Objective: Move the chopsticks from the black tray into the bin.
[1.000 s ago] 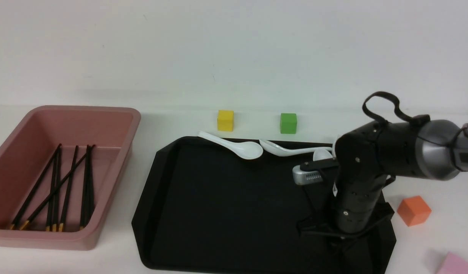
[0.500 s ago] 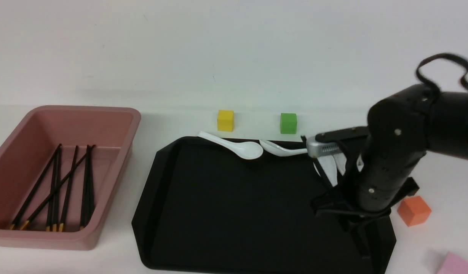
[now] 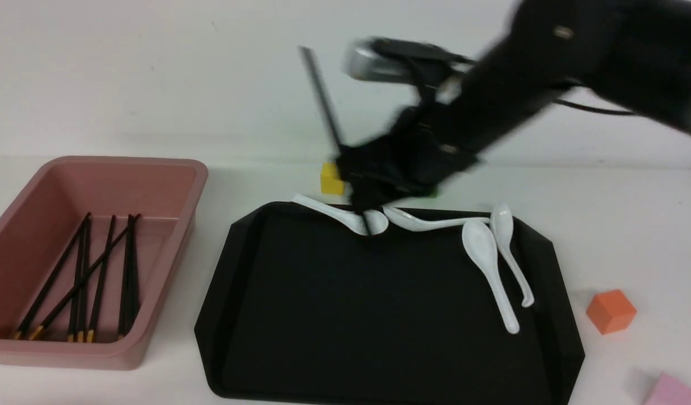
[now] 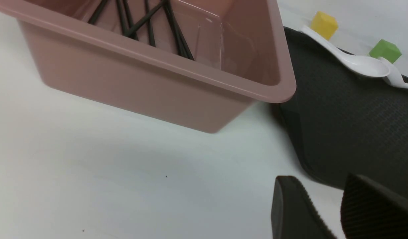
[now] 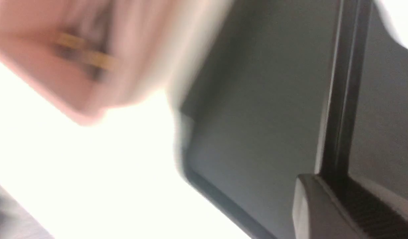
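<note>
My right gripper [image 3: 361,188] is shut on one black chopstick [image 3: 321,95], held nearly upright above the far edge of the black tray [image 3: 351,315]; the view is motion-blurred. In the right wrist view the stick [image 5: 344,83] runs out from between the shut jaws of the gripper [image 5: 333,186] over the tray [image 5: 257,116]. The pink bin [image 3: 126,163] stands left of the tray with several chopsticks [image 3: 92,275] lying in it. My left gripper [image 4: 320,181] is open and empty, low over the table near the bin [image 4: 157,79] and the tray's corner [image 4: 350,126].
Several white spoons lie along the tray's far edge [image 3: 345,216] and right side [image 3: 491,270]. A yellow block [image 3: 329,183] sits behind the tray, partly hidden by the gripper. An orange block [image 3: 610,310] and a pink block [image 3: 671,389] lie right of the tray.
My right arm has swung up and to the left from the tray's right front corner, carrying the chopstick. The spoons on the tray's right side are uncovered.
</note>
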`<state>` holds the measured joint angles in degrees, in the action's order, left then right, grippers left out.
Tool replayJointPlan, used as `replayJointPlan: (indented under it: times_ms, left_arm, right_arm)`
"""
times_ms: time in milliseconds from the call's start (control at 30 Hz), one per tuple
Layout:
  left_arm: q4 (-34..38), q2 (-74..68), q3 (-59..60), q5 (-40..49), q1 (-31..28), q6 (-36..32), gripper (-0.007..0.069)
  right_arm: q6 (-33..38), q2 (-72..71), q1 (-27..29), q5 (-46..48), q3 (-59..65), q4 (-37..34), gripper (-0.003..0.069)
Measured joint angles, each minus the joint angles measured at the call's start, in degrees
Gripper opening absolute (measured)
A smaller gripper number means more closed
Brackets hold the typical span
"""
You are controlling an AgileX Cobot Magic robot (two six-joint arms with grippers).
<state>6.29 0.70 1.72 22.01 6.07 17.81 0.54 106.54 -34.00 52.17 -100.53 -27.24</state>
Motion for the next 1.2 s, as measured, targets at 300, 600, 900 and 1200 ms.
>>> replayJointPlan:
  times_ms: [300, 600, 900, 1200]
  left_arm:
    - [0.0, 0.0, 0.0, 0.0, 0.0, 0.0, 0.0238]
    - [0.0, 0.0, 0.0, 0.0, 0.0, 0.0, 0.0238]
    - [0.0, 0.0, 0.0, 0.0, 0.0, 0.0, 0.0239]
    - [0.0, 0.0, 0.0, 0.0, 0.0, 0.0, 0.0239]
  right_arm:
    - [11.8, 26.3, -10.5, -4.7, -29.6, -14.7, 0.0116]
    - [12.3, 36.1, -12.9, -9.9, -38.5, -15.6, 0.0176]
    - [12.3, 37.7, -12.8, -11.8, -38.7, -14.3, 0.0278]
    - [12.4, 32.2, -11.1, 7.1, -42.0, -7.4, 0.0176]
